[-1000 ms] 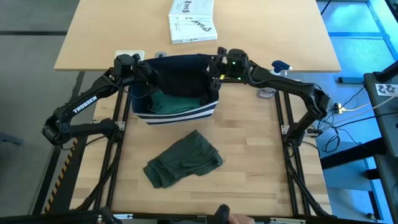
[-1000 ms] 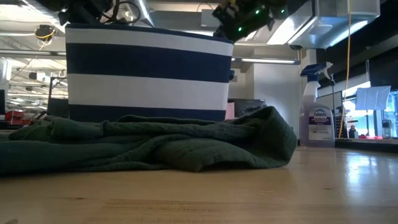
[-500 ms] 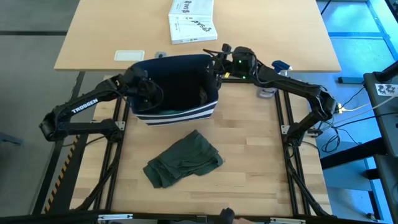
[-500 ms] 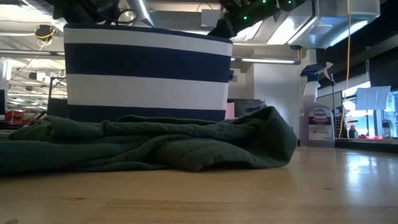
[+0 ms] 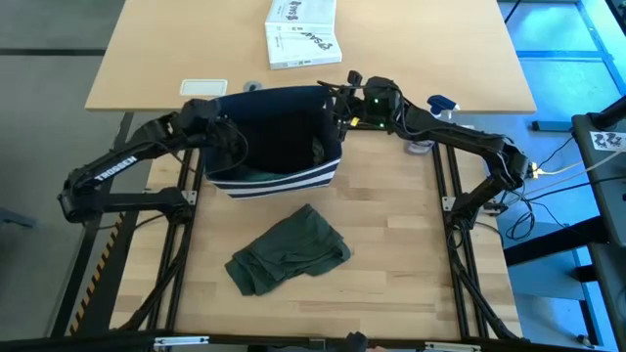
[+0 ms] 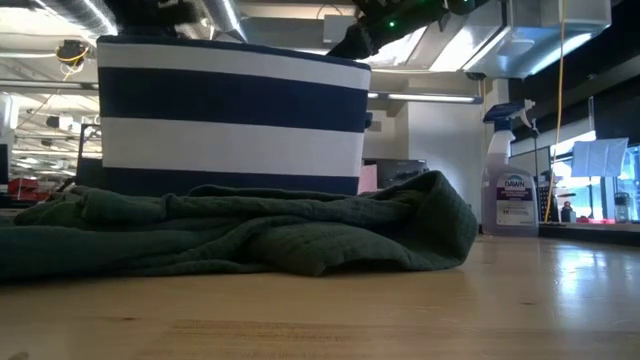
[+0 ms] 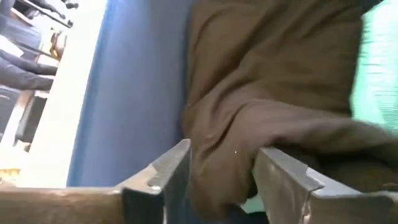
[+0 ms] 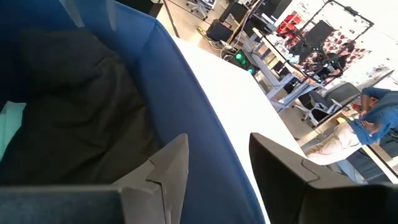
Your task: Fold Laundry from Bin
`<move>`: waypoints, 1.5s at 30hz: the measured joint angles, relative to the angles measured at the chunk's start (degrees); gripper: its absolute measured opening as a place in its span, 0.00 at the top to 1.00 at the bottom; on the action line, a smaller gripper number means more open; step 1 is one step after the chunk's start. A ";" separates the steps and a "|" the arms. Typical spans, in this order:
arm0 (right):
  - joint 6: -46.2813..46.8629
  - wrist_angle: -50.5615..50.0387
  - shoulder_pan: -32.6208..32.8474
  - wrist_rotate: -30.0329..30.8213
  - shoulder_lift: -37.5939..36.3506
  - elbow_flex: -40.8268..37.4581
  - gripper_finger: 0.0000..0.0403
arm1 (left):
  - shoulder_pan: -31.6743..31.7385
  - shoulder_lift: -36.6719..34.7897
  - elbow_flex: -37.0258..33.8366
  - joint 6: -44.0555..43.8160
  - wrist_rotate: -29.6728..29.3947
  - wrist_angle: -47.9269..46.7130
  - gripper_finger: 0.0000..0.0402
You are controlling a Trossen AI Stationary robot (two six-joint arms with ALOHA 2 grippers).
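Straddling dark cloth point(image 7: 261, 93) inside the bin point(image 5: 277, 174), my left gripper point(image 7: 221, 180) has fingers parted around a fold, not clamped. My right gripper point(image 8: 214, 171) is parted too, straddling the bin's right wall. Olive-green piece point(image 5: 289, 251) lies on the wooden table point(image 5: 411, 244) near me. Spray bottle point(image 6: 510, 180) reads "Dawn"; left arm reads "TROSSEN".

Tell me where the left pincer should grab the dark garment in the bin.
Grip the raised fold of the dark garment bunched against the bin wall, coming straight down from above. That ridge already sits between the left pincer fingers, so it looks thick enough to pinch.
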 joint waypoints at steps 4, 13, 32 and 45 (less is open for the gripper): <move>-0.10 0.00 0.34 0.56 0.02 0.00 0.58 | -1.34 -0.02 3.99 -0.54 0.00 -7.31 0.54; -0.21 -1.81 2.51 3.65 -1.52 -0.09 0.58 | -5.55 -0.17 5.86 -6.37 0.94 -12.86 0.48; 20.83 -36.28 27.46 4.43 -10.62 -0.04 0.58 | -49.34 2.86 7.14 -25.82 0.57 -11.67 0.51; 43.53 -19.37 35.45 -0.19 -8.06 -22.76 0.58 | -74.72 8.33 -13.03 -78.45 -2.44 13.01 0.52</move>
